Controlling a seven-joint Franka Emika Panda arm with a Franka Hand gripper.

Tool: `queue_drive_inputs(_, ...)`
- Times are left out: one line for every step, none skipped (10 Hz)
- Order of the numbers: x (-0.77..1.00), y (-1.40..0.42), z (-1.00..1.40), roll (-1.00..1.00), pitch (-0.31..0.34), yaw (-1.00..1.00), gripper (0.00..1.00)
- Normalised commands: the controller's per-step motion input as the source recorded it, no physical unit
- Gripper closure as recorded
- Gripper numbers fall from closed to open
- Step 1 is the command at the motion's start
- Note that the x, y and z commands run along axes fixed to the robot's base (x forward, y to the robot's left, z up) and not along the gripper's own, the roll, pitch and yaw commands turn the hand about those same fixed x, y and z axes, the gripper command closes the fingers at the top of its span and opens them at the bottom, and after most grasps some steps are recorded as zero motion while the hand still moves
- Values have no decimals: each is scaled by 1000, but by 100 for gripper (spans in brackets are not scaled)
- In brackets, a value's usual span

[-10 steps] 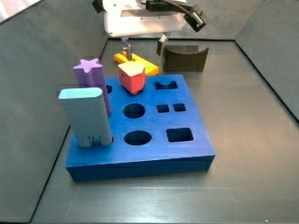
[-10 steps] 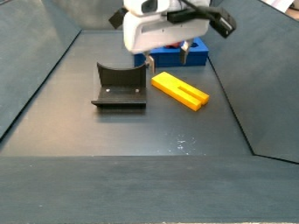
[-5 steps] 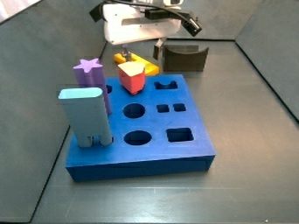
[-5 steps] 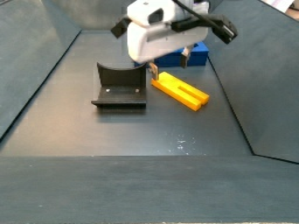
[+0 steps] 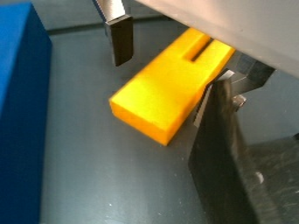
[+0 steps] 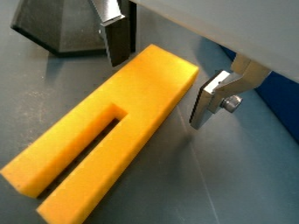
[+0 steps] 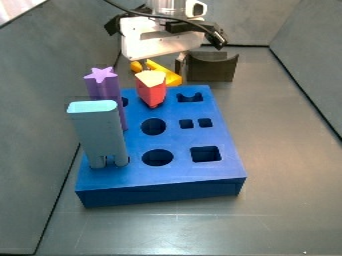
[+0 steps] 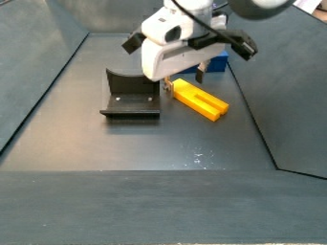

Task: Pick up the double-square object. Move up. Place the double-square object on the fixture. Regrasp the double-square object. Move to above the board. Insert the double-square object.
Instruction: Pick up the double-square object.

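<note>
Gripper point(image 6: 163, 74) low over double-square object point(image 6: 105, 131), fingers spread wide, nothing held; block flat on floor, long axis crossing finger line, solid end between plates.

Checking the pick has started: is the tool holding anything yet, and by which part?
Nothing is held. The tool straddles the solid end of the double-square object, fingers open on either side, not touching.

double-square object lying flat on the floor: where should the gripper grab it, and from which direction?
Probably the solid end, away from the slot. The double-square object lies flat with long parallel side faces, so come straight down and pinch across its width. The gripper is already there, open, one finger on each side, not touching yet.
</note>
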Motion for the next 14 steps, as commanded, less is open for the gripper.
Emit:
queue_drive_inputs(260, -414, -146, 7, 11, -111, 0)
queue_drive_inputs(306, -331, -131, 39, 41, -83, 0)
queue_drive_inputs(0, 37, 0, 0, 0, 0, 0)
queue_drive_inputs(34, 91, -86, 0, 1, 23, 0)
queue_drive_inputs(0, 14, -17, 0, 0, 0, 0)
queue_drive_inputs(0, 0, 0, -6, 0, 0, 0)
queue_drive_inputs(0, 0, 0, -7, 0, 0, 0)
queue_drive_inputs(0, 0, 0, 0, 0, 0, 100)
queue_drive_inputs(0, -9, 0, 13, 0, 0, 100)
queue_drive_inputs(0, 0, 0, 0, 0, 0, 100)
queue_drive_inputs(0, 0, 0, 0, 0, 0, 100)
queue_drive_inputs(0, 0, 0, 0, 0, 0, 100)
queue_drive_inputs(0, 0, 0, 0, 0, 0, 100)
queue_drive_inputs(0, 0, 0, 0, 0, 0, 100)
